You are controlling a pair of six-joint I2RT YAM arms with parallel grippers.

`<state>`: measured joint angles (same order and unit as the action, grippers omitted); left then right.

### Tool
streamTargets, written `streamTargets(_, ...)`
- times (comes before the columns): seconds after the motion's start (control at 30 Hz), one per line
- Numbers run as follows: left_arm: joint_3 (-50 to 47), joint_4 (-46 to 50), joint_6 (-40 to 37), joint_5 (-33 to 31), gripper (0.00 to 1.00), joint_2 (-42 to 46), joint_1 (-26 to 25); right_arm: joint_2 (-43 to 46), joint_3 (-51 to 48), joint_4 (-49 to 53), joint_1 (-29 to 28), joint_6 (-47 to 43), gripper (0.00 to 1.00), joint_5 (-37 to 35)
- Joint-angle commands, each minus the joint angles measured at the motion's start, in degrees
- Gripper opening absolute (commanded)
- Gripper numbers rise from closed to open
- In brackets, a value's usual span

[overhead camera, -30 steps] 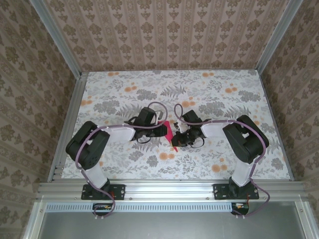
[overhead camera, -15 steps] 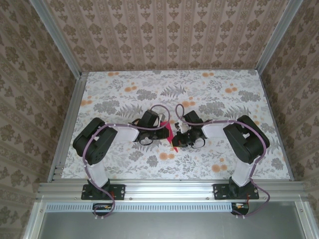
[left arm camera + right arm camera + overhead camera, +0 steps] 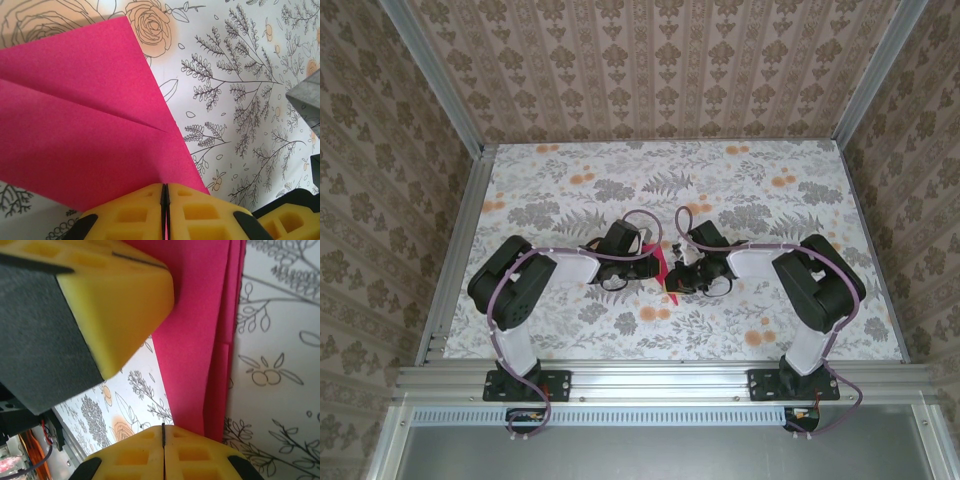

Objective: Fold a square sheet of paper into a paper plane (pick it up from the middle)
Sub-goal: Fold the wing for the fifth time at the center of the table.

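Folded magenta paper (image 3: 662, 268), at the centre of the floral table (image 3: 570, 190), lies at its 9 o'clock side under the tips of the left claw (image 3: 164, 197) and at 6 o'clock under those of the right claw (image 3: 163, 437).

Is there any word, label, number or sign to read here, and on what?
None can be read. The paper is plain, the table bears only drawn flowers, and the left gripper and right gripper show no marks.
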<state>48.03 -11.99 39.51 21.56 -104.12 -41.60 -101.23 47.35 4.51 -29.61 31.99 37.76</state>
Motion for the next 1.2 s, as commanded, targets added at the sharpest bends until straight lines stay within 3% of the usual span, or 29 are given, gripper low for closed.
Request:
streamTargets(0.0, 0.9, 2.1, 0.7, -1.2, 0.12, -0.7, 0.0, -1.4, 1.7, 1.4, 0.1, 0.9, 0.07, -2.3)
streamTargets(0.47, -1.7, 0.1, 4.5, 0.5, 0.12, 6.2, -1.5, -3.1, -0.5, 4.5, 0.4, 1.4, 0.03, -7.1)
streamTargets(0.67, -1.9, 1.3, 8.2, -1.2, 0.08, 5.0, -4.3, -3.6, -0.5, 4.5, 0.3, 1.7, 0.01, -7.5)
streamTargets(1.17, -4.3, -2.2, 15.0, -2.8, 0.03, 3.7, -5.7, -3.8, -0.7, 4.2, 0.3, 2.0, 0.01, -7.5)
